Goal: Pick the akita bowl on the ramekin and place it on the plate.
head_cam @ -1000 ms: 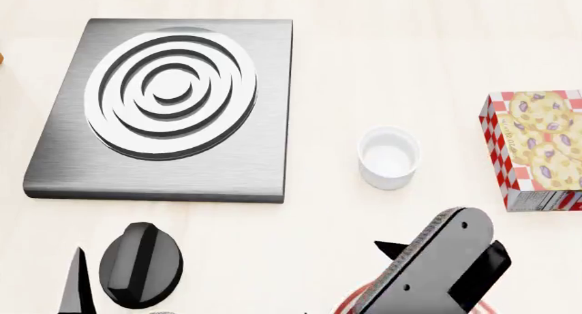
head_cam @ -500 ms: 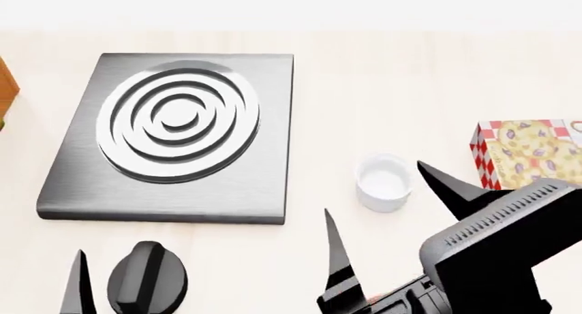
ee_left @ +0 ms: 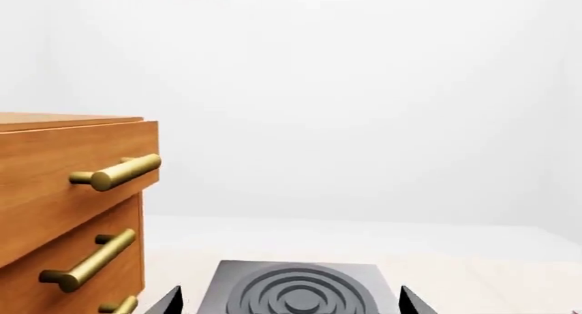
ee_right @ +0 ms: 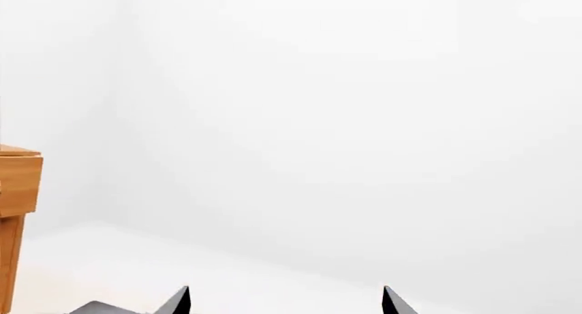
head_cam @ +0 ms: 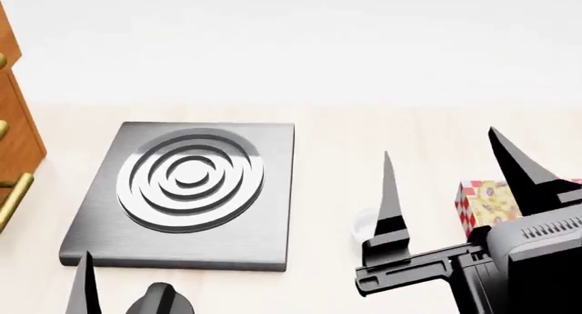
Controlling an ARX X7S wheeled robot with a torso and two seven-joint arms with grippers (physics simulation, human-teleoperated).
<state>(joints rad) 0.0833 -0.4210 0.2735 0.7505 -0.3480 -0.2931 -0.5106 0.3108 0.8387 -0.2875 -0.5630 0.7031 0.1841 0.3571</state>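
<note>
Neither the akita bowl nor the plate shows in any view. Only a sliver of the white ramekin (head_cam: 363,223) shows on the table, behind one finger of my right gripper (head_cam: 440,144). That gripper is raised, fingers pointing up and wide apart, with nothing between them. In the right wrist view the right gripper (ee_right: 285,295) faces a bare white wall. My left gripper (ee_left: 289,297) is open and empty, looking over the stove plate (ee_left: 296,293). In the head view one of its fingers (head_cam: 86,287) shows at the lower left.
A grey stove plate (head_cam: 100,225) with ringed burner lies left of centre, a black knob (head_cam: 160,300) in front of it. A wooden drawer cabinet (head_cam: 13,157) with brass handles stands at the far left. A cookie box (head_cam: 486,199) sits behind the right gripper.
The head view has tilted up, so the cabinet came into view and the table things slid down. My right gripper has risen, fingers upward, and now covers most of the ramekin.
</note>
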